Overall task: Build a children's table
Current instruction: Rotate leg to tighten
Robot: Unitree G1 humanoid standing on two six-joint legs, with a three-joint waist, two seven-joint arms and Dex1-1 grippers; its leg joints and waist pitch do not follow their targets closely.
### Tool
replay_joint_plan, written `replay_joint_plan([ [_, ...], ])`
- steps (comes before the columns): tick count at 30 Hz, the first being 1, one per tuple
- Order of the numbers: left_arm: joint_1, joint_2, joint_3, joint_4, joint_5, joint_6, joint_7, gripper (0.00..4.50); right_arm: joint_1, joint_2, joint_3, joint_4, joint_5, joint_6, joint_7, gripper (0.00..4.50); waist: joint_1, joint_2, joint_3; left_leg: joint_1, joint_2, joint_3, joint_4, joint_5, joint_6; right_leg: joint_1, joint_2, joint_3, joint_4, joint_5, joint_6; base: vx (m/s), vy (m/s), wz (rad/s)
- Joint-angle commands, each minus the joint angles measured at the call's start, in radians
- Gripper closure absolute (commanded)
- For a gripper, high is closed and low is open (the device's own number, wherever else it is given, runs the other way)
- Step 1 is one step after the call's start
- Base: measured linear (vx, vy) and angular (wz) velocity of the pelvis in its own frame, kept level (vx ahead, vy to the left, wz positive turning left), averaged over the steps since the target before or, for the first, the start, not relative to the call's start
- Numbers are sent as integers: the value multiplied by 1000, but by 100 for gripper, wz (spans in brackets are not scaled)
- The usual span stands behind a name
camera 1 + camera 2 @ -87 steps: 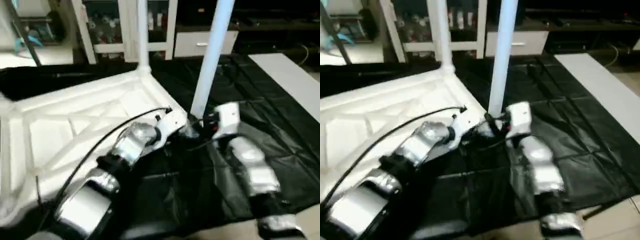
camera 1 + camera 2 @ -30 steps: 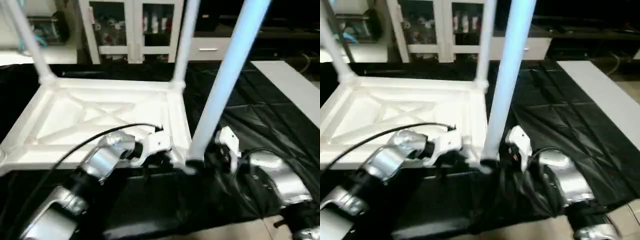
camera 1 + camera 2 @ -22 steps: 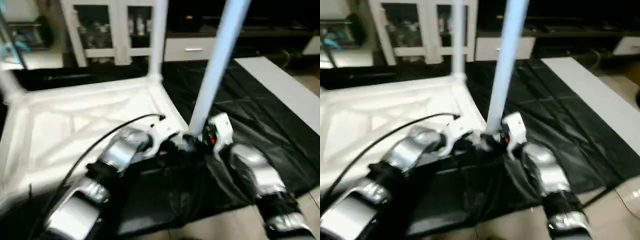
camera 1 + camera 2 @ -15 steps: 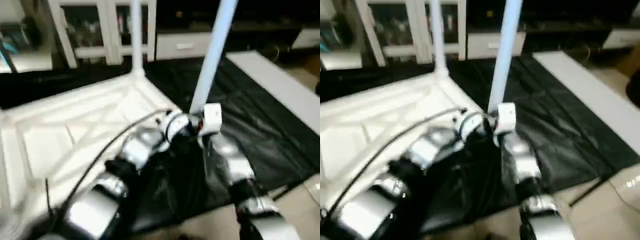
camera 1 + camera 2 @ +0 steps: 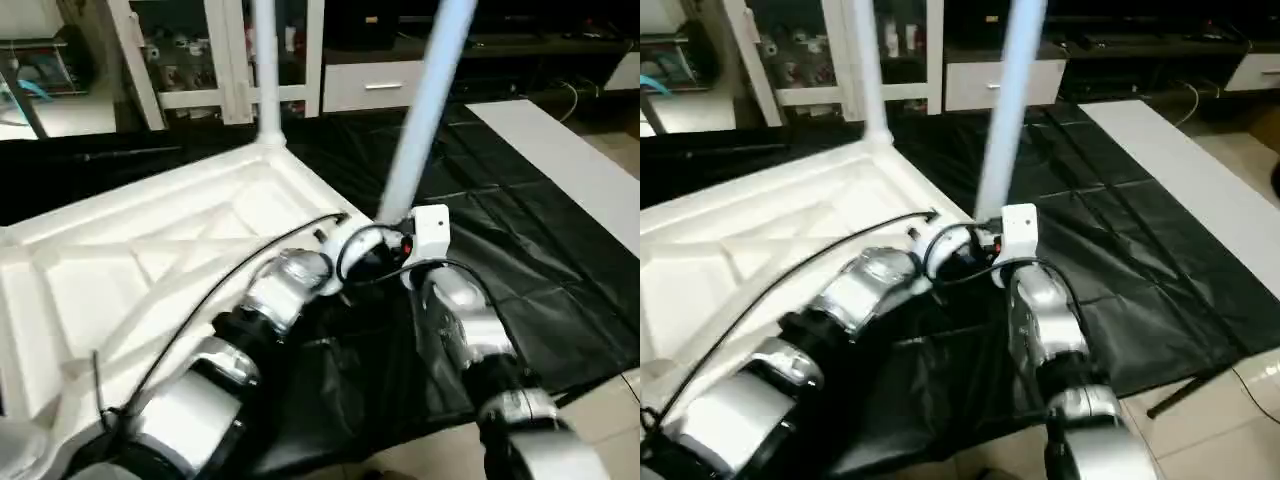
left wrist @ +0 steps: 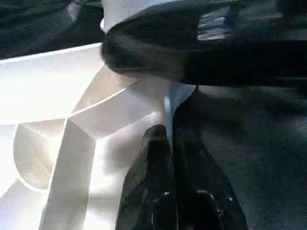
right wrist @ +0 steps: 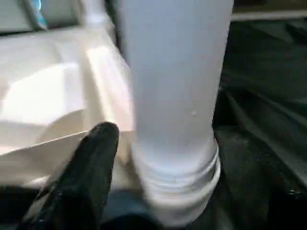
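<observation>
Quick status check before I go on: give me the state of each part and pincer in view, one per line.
Tabletop: upside down on the black sheet, ribbed underside up.
Far corner leg: upright, seated in its socket.
Near corner leg: standing at the near corner, leaning slightly; its base is hidden by the wrists, so seating is unclear.
Left pincer: nearly shut, pinching the tabletop's edge.
Right pincer: around the near leg's base.

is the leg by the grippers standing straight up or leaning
Leaning. The near leg slants toward the robot's right as it rises, while the far leg stands vertical.
</observation>
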Motion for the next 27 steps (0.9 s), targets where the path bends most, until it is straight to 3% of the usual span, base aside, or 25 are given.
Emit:
replay_joint_plan([
  [1, -2, 6, 9, -32, 8, -69, 1, 450, 4, -8, 9, -47, 9, -17, 23, 77, 10, -18, -73, 15, 60, -30, -80, -272, 70, 48, -51, 31, -62, -329, -173, 0, 0, 0],
  [3, 4, 14, 4, -39, 10, -74, -11, 450, 22, -19, 9, -84, 9, -15, 30, 65, 13, -17, -73, 21, 62, -25, -76, -268, 69, 38, -47, 33, -62, -325, -192, 0, 0, 0],
  [8, 50, 65, -24, -107, 8, -95, -117, 450, 118, -104, -6, -266, 13, 6, 96, 23, 25, -18, -71, 18, 65, -24, -79, -233, 79, 45, -45, 34, -56, -286, -189, 0, 0, 0],
  [10, 93, 112, -65, -167, -5, -88, -244, 450, 168, -187, -13, -357, 43, 79, 192, 8, 29, -18, -70, 18, 65, -25, -79, -235, 86, 48, -45, 35, -56, -298, -187, 0, 0, 0],
  [12, 100, 123, -76, -178, -5, -94, -270, 450, 177, -205, -15, -372, 51, 96, 213, 3, 32, -16, -70, 23, 66, -22, -78, -243, 83, 42, -44, 37, -57, -306, -193, 0, 0, 0],
  [14, 144, 182, -116, -241, -28, -121, -429, 450, 224, -309, -1, -434, 97, 150, 380, 3, 37, -13, -67, 23, 69, -25, -82, -271, 75, 44, -45, 36, -59, -328, -188, 0, 0, 0],
  [17, 196, 246, -153, -341, -80, -127, -615, 450, 276, -401, 26, -508, 169, 203, 565, 3, 43, -10, -65, 34, 73, -22, -83, -305, 61, 35, -43, 40, -62, -336, -193, 0, 0, 0],
  [20, 224, 287, -176, -412, -113, -108, -719, 450, 322, -471, 62, -584, 226, 252, 712, 3, 48, -10, -64, 33, 76, -23, -88, -316, 52, 37, -42, 41, -57, -324, -197, 0, 0, 0],
  [22, 225, 292, -182, -417, -114, -107, -731, 450, 329, -482, 69, -595, 233, 261, 735, 3, 49, -10, -60, 29, 75, -24, -91, -331, 37, 37, -44, 42, -56, -351, -191, 0, 0, 0],
  [24, 230, 312, -195, -441, -123, -96, -787, 450, 335, -505, 97, -623, 249, 289, 814, 3, 49, -16, -62, 32, 75, -26, -90, -351, 24, 37, -48, 43, -58, -386, -180, 0, 0, 0],
  [26, 229, 324, -202, -454, -122, -85, -813, 450, 328, -513, 124, -628, 244, 288, 854, 3, 50, -13, -60, 33, 76, -26, -92, -356, 16, 34, -50, 44, -60, -399, -176, 0, 0, 0],
  [27, 230, 328, -205, -458, -121, -82, -821, 450, 326, -515, 132, -627, 242, 287, 864, 3, 50, -17, -61, 36, 76, -25, -90, -361, 14, 31, -49, 44, -61, -405, -175, 0, 0, 0],
])
